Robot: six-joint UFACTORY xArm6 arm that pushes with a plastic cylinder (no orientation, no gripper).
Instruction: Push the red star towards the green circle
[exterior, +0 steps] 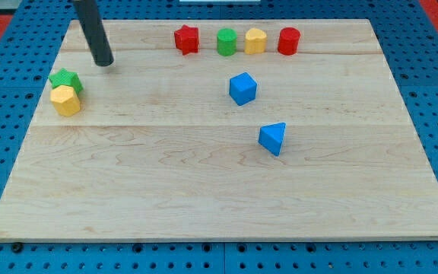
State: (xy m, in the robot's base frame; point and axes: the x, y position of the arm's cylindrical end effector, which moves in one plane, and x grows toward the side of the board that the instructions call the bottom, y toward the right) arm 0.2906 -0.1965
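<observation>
The red star sits near the view's top, left of centre. The green circle stands just to its right, with a small gap between them. My tip is at the upper left of the board, well to the left of the red star and a little lower. It is up and to the right of the green star, touching no block.
A yellow heart-like block and a red circle continue the top row to the right. A yellow hexagon touches the green star at the left. A blue cube and a blue triangle lie mid-board.
</observation>
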